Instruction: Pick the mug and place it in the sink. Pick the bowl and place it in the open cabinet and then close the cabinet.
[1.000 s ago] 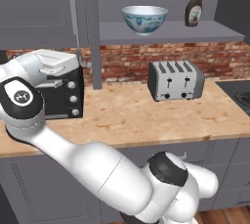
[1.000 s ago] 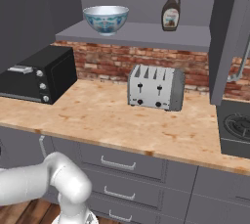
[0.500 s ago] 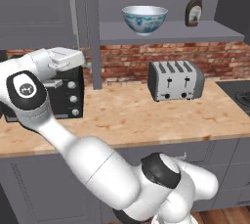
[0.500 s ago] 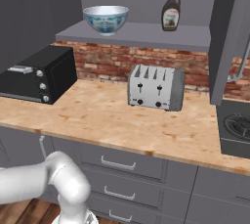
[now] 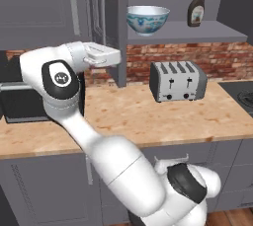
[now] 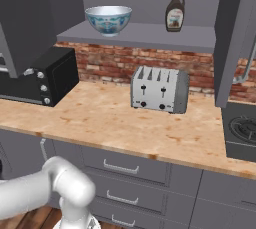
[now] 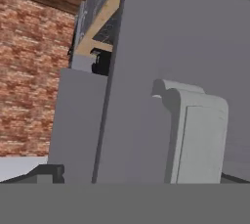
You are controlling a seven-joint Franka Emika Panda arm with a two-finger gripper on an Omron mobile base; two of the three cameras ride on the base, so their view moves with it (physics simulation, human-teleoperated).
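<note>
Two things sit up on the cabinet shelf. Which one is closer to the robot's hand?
The bowl, white with a blue-green pattern. It sits at the shelf's left end, toward the open gripper by the cabinet door. The brown bottle stands farther right.

The grey inner shelf (image 6: 150,35) of the open cabinet carries the bowl (image 6: 108,19) toward its left end, standing upright on its narrow foot, and a dark brown bottle (image 6: 174,16) well apart to the right, set farther back. Below, the wooden counter (image 6: 110,123) holds a black toaster oven (image 6: 37,80) at the left against the brick wall, a silver four-slot toaster (image 6: 160,89) near the middle, and a cooktop (image 6: 242,130) at the far right.
</note>
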